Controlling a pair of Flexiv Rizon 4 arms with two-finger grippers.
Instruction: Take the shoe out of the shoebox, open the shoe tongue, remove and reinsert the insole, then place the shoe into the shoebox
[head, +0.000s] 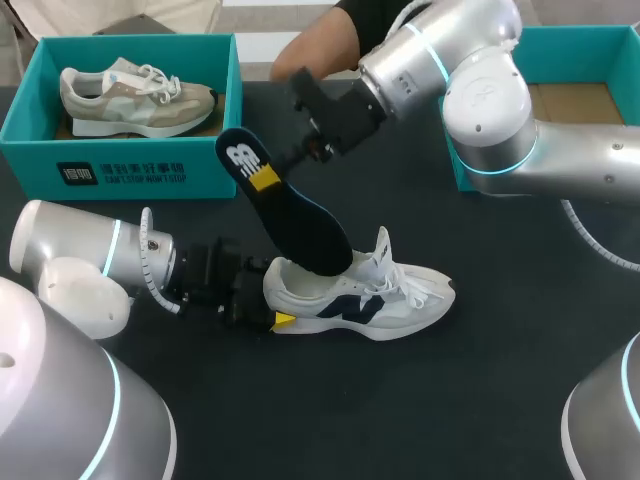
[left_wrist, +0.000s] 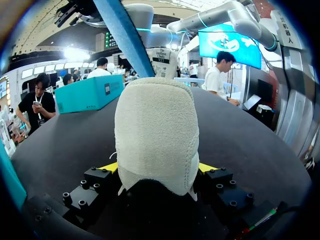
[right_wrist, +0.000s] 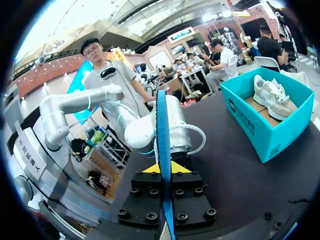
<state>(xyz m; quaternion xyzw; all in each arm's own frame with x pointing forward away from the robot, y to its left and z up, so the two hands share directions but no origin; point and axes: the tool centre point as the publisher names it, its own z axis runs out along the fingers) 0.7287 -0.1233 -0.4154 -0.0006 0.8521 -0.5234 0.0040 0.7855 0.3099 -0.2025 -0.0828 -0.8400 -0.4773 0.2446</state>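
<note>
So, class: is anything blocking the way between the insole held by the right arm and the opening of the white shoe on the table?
Nothing visible does. The insole's lower end already sits in the white shoe's opening, behind the raised tongue.

The shoe (head: 360, 295) lay mid-table, its heel clasped in my left gripper (left_wrist: 159, 167). The insole (head: 285, 215) leaned up from its opening into my right gripper (right_wrist: 165, 169); behind to the left sat the shoebox (head: 200, 170), another shoe (head: 135, 100) inside.

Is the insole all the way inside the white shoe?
No, partly. The insole dips its lower end into the shoe; the rest slants up, pinched by the right gripper.
</note>
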